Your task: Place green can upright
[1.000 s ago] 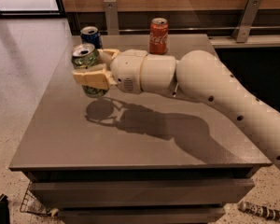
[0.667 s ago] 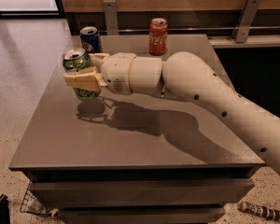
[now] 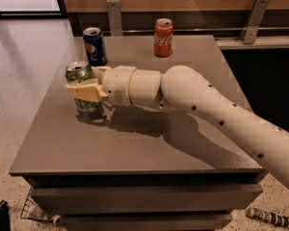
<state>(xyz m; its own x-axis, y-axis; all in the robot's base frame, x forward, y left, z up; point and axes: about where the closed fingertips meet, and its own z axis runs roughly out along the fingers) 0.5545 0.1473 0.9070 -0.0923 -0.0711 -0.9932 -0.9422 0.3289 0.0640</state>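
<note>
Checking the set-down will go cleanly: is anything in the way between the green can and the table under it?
Nothing visible. The gripper holds the green can upright, low over the table's left side; the Pepsi can and Coke can stand farther back.

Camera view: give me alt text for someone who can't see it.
The gripper, near the left edge of the table, is shut on the upright green can, held at or just above the surface. A blue Pepsi can and a red Coca-Cola can stand upright near the far edge.
</note>
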